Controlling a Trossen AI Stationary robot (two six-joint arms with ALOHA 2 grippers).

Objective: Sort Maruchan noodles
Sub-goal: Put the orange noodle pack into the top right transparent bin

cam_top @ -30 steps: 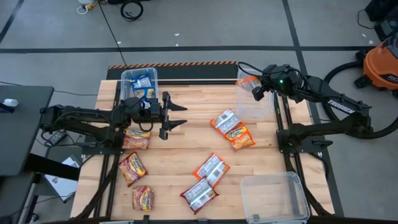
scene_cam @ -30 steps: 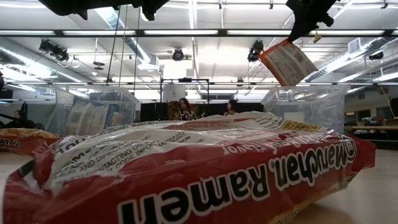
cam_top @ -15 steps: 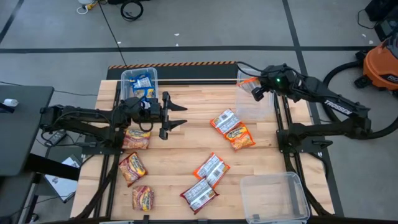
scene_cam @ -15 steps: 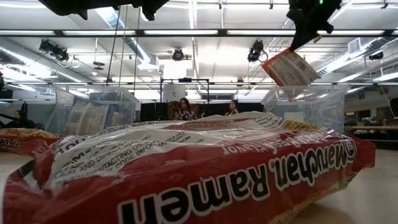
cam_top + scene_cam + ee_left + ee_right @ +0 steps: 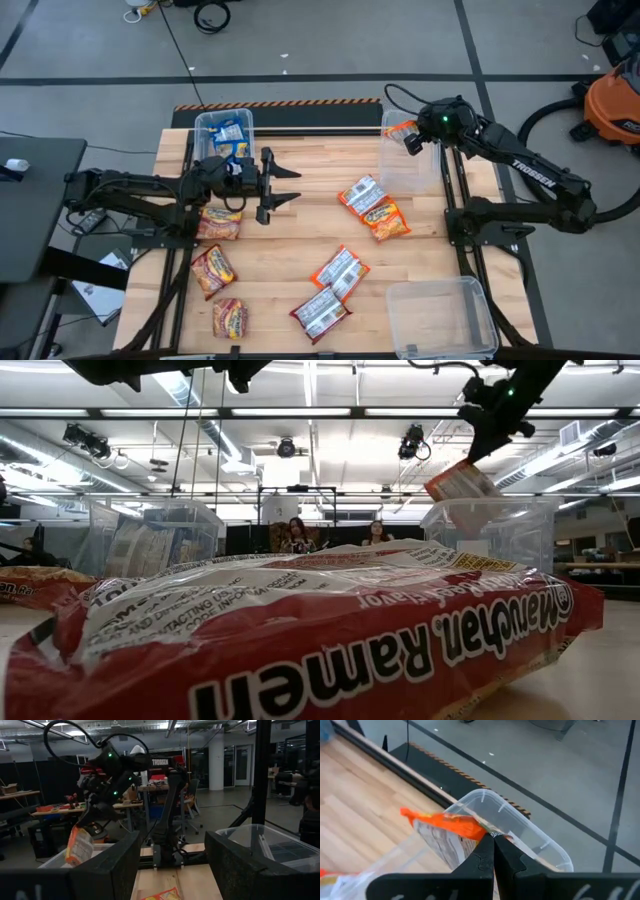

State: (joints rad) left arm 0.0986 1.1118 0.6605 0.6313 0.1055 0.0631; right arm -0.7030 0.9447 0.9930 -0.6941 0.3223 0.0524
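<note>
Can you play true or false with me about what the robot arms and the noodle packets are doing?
1. The right gripper pinches an orange noodle packet. True.
2. That packet hangs over the clear plastic bin at the table's far right corner. True.
3. The left gripper holds a packet. False: its fingers are open and empty.
4. The far left clear bin holds blue packets. True.
5. The near right clear bin is full of packets. False: no packets show inside.
</note>
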